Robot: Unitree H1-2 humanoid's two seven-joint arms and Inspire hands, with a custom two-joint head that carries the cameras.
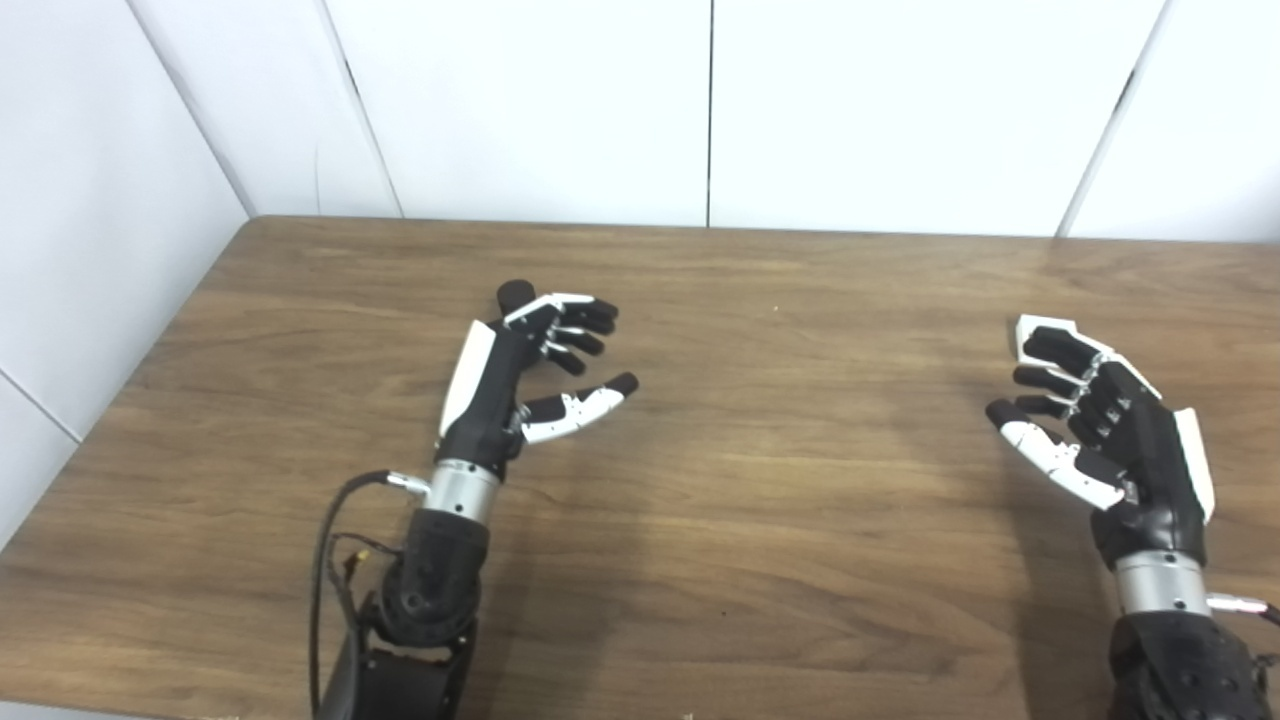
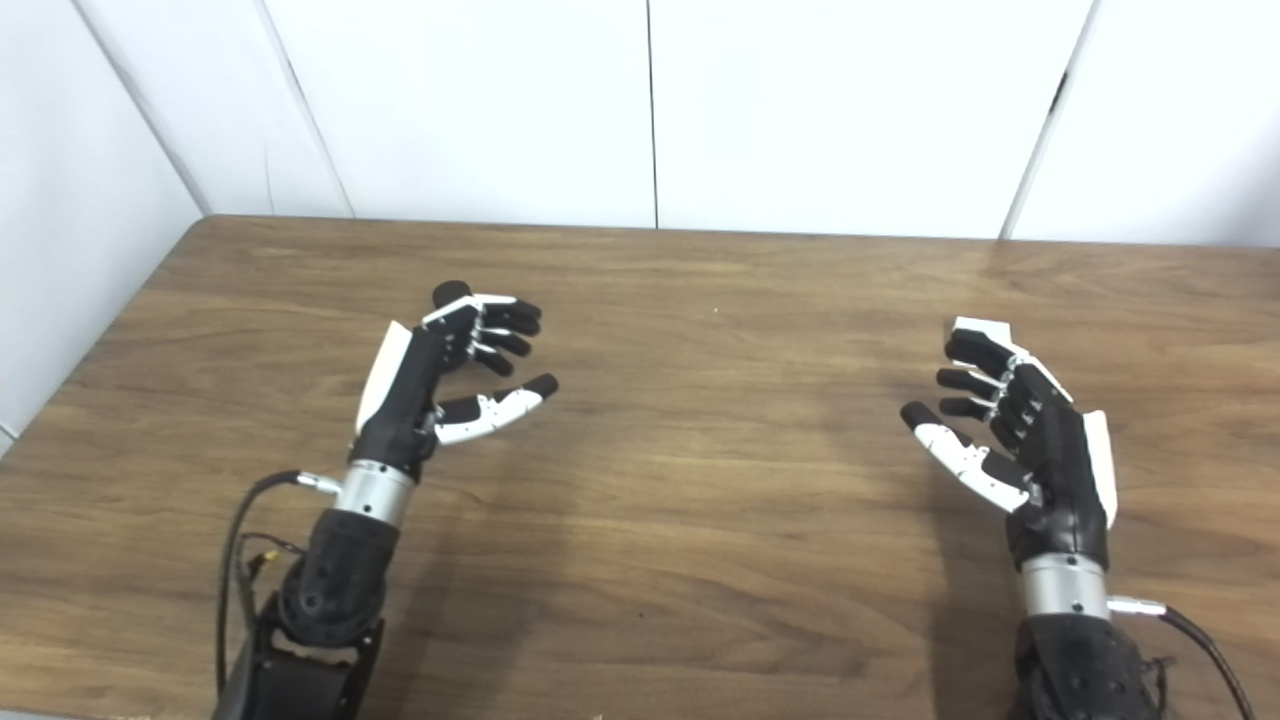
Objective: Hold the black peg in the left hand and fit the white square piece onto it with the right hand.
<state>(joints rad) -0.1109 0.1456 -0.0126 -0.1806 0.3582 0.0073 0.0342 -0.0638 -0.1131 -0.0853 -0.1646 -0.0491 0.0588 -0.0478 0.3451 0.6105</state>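
Observation:
My left hand point(image 1: 520, 375) hovers over the table's left middle, fingers half curled and thumb apart, with nothing in it. Just beyond its knuckles a small black rounded top point(image 1: 515, 295) shows, apparently the black peg; its lower part is hidden by the fingers. My right hand point(image 1: 1100, 430) is at the right, palm turned left, fingers apart and holding nothing. At the far side of its fingers lies a white angular shape point(image 1: 1040, 325), possibly the white square piece; I cannot tell it apart from the finger's white cover.
The brown wooden table point(image 1: 780, 520) fills the view, with white wall panels point(image 1: 700, 100) behind it and along its left edge. A black cable point(image 1: 325, 540) loops beside my left forearm.

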